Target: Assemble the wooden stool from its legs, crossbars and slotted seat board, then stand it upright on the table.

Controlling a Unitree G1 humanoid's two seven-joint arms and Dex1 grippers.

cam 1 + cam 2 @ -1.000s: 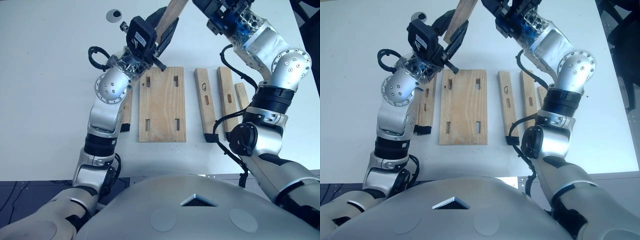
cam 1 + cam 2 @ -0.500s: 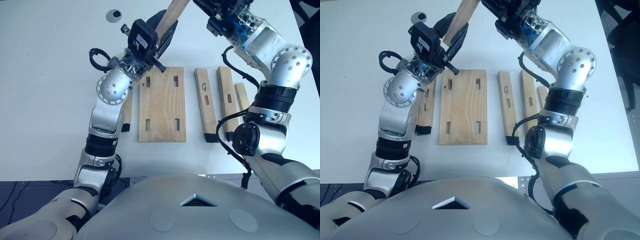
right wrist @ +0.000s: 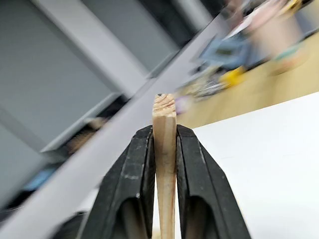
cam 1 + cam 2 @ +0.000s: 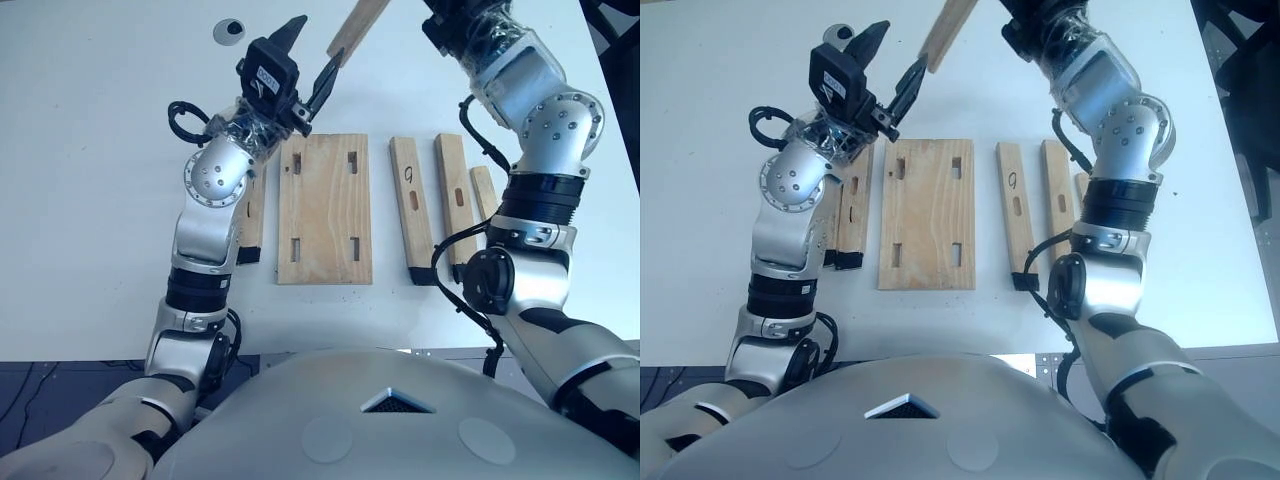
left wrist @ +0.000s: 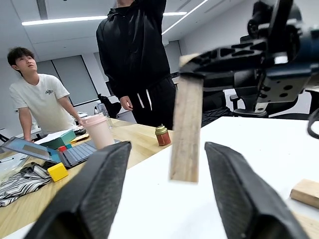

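Progress: early, no joint made. The seat board [image 4: 325, 210] lies flat in the middle of the table [image 4: 90, 200], long axis running from near edge to far edge, and all four of its slots are empty. Toward the right edge lie two long slotted pieces [image 4: 410, 210] and a short piece [image 4: 484, 192], loose and parallel to the board. More pieces [image 4: 852, 215] lie just beside the board's left side, partly under the left arm. One stick [image 4: 357, 22] is in the air above the far edge of the table, beyond the board's far end. Leg or crossbar: cannot tell. The right gripper [image 3: 164, 137] is closed tight on it, both pads flat against its faces. The stick's long axis is tilted, its low end pointing down toward the robot's left and its high end rising away to the right. The left gripper [image 4: 318, 40] is wide open and holds nothing; the stick's low end is just beyond its fingertips, with a gap on each side in the left wrist view. Left to do, by my reading: seat every leg and crossbar, then stand the stool up
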